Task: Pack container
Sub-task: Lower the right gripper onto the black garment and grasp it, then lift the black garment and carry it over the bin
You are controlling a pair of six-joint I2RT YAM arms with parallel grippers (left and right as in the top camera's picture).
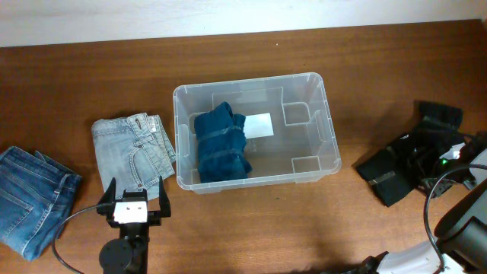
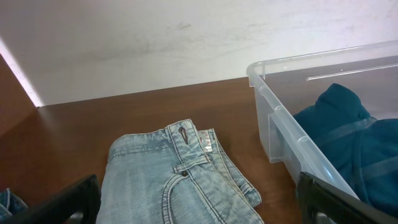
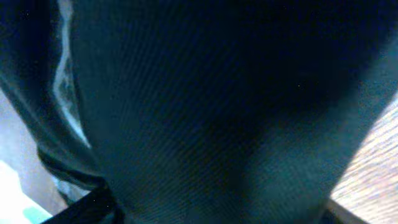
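The clear container (image 1: 329, 122) stands mid-table with a folded dark teal garment (image 1: 222, 144) in its left half and a white label (image 1: 259, 125) on its bottom. Folded light-blue jeans (image 1: 133, 148) lie just left of it. My left gripper (image 1: 137, 192) hovers open near their front edge. In the left wrist view the jeans (image 2: 174, 180) lie between its spread fingers, with the container's rim (image 2: 280, 112) at the right. A black garment (image 1: 388, 173) lies at the right. Dark cloth (image 3: 205, 99) fills the right wrist view, against my right gripper (image 3: 217, 211).
A second, darker pair of blue jeans (image 1: 30, 194) lies at the table's far left. The right arm and its cables (image 1: 456, 190) crowd the right edge beside the black garment. A pale wall (image 2: 155, 37) backs the table.
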